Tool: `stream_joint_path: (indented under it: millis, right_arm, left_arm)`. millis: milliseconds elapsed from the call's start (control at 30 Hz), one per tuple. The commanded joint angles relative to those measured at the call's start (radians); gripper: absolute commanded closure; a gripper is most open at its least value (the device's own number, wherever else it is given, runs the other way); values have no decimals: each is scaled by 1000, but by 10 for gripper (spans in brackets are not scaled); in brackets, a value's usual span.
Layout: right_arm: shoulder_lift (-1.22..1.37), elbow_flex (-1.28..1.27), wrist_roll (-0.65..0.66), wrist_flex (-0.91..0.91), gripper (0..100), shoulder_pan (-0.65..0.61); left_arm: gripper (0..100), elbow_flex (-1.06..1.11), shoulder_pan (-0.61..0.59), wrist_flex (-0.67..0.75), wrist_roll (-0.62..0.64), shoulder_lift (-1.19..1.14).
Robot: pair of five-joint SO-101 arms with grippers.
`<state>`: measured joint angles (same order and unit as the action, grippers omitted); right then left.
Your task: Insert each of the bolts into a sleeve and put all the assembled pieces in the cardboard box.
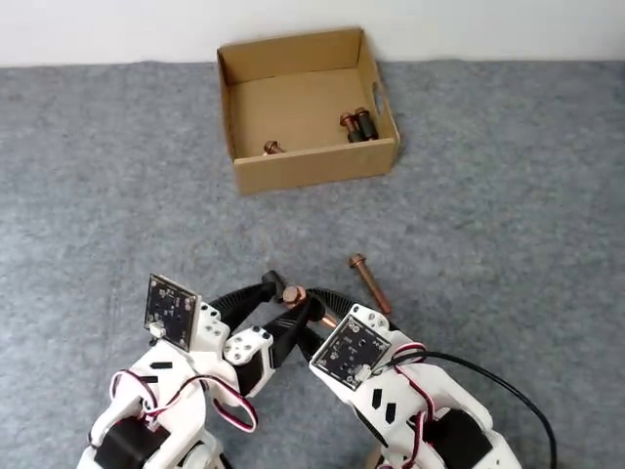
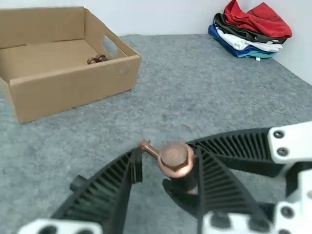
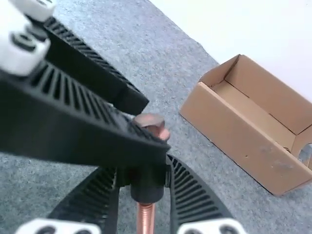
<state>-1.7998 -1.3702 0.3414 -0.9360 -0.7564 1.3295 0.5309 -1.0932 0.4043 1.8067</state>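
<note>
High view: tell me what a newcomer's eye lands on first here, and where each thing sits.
Close in front of the arms, the left tool and the right tool meet over one copper bolt pushed through a black sleeve. A spare bolt lies on the grey carpet beside them. The cardboard box at the back already holds a few assembled pieces.
</note>
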Motion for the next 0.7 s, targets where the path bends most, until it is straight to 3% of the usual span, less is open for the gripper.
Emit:
stream_joint_path:
  millis: [0,333,500,667]
  right_arm:
    - [-10,34,6,27,991,4]
    - [-10,31,5,19,991,8]
    - [-8,29,0,19,991,153]
    - [-7,38,-86,-22,991,346]
  left_arm:
    - [826,-73,-20,-6,-17,2]
    - [843,-222,-40,-72,-18,2]
    - [1000,-219,-207,-71,-23,6]
    - [996,-105,-394,-71,-112,6]
